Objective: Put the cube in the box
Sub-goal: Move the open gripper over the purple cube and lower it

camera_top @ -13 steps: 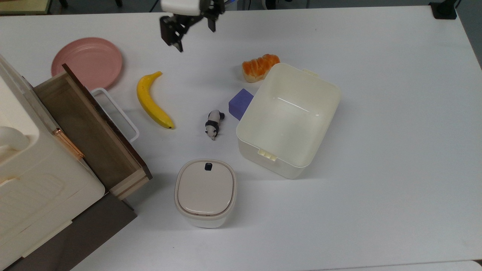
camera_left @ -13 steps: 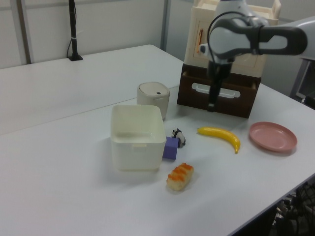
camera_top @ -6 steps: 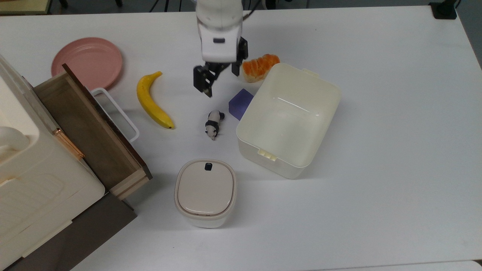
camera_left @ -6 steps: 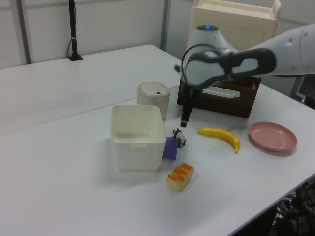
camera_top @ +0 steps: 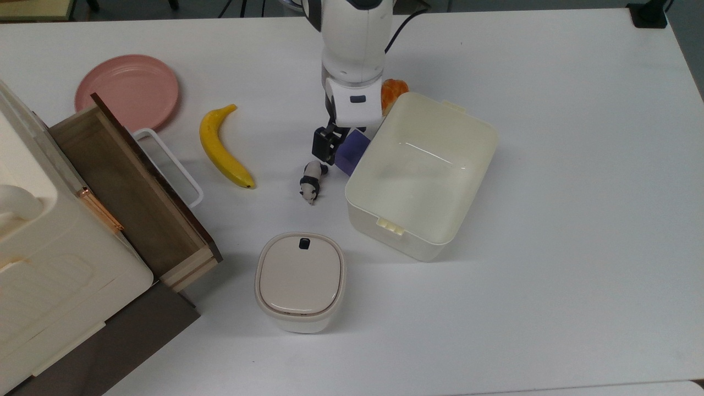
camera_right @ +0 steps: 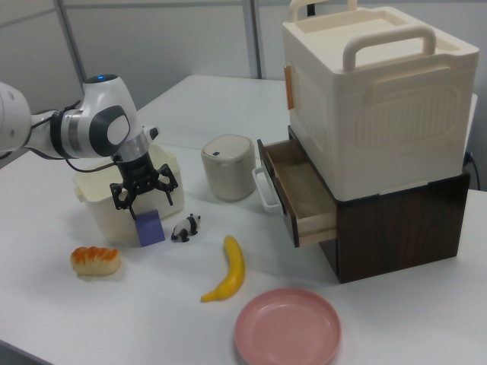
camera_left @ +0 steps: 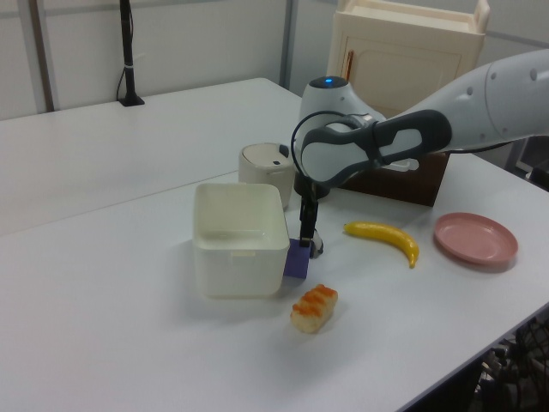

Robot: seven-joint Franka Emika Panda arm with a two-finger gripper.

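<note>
- Right against the near wall of the large cream-white plastic box [camera_top: 423, 170] sits the small matte purple cube [camera_right: 149, 226], flat on the white table [camera_top: 550, 275], and the black two-finger gripper [camera_right: 143, 187] hangs just above it with its fingers spread and nothing between them.
- Trouble spot: the cube touches the box wall, so I judge a finger coming down on that side could land on the rim or jam between cube and wall, shoving the box.
- On the other side of the cube lies the little black-and-white toy panda [camera_top: 312, 182], near enough that the outer finger could clip it and knock it over.
- Beside the box too is the orange-glazed bread roll [camera_left: 314, 307]; a wide swing might nudge it.
- From the top view, the arm's white wrist covers part of the roll but leaves most of the cube in sight.
- From the left view, I cannot tell how high the fingertips are above the cube.
</note>
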